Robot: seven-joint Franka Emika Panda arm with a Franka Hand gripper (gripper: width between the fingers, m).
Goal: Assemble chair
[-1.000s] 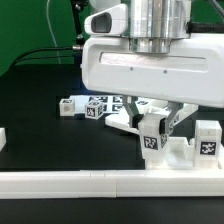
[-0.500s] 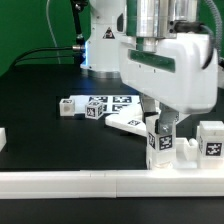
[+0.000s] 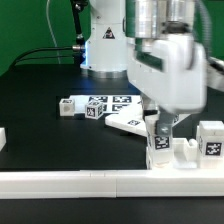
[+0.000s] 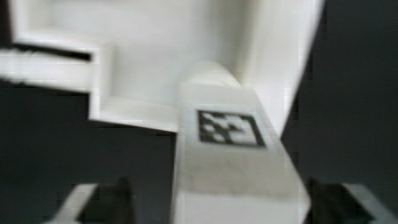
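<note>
Swung toward the exterior view's right, the gripper is being held spread astride the chair post. The post is being left upright directly beneath, at the bench's near edge.

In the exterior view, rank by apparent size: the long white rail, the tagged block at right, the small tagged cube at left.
1. long white rail, by far.
2. tagged block.
3. small tagged cube, though it sits farther back, so that gap is unsure.
</note>
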